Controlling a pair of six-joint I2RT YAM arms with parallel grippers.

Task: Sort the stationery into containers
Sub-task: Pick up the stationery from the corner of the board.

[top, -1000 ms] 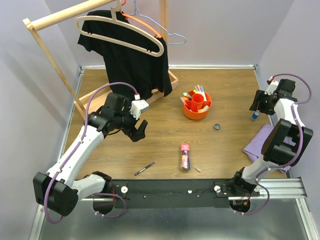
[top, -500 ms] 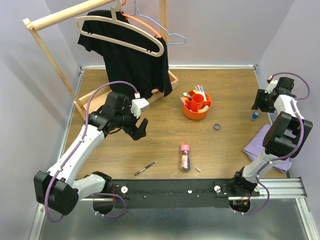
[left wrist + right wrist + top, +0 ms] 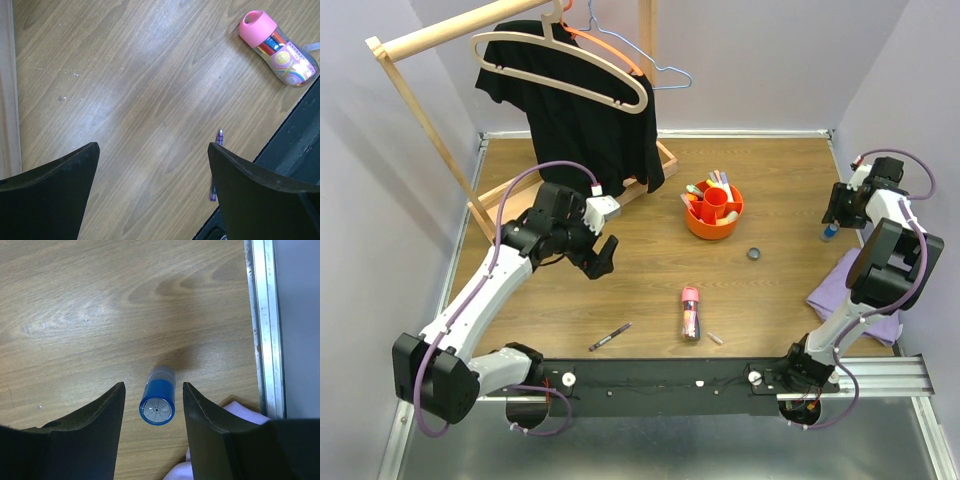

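Right wrist view: how did the right pincer stand? — Mara

Partly spread. Its two fingers straddled a blue marker that stood upright on the wooden desk, seen end-on. A thin strip of wood showed on either side of the marker, so neither finger touched it and nothing was gripped. — Jon

What lay near it? — Mara

A lilac cloth lay just beside the marker, and a metal rail ran along the desk's edge to the right. — Jon

And the left pincer? — Mara

It was spread wide, released, hovering over bare wood with nothing between its fingers. Below it, the left wrist view showed a slim purple pen partly hidden by the right finger. A pink-capped clear tube lay on its side farther off, with coloured pens inside. — Jon

Where was the organiser? — Mara

In the top view the round orange organiser sat mid-desk, well apart from both pincers, with several markers standing in its compartments. The pen and the tube lay nearer the front edge. A small dark cap sat just right of the organiser. — Jon
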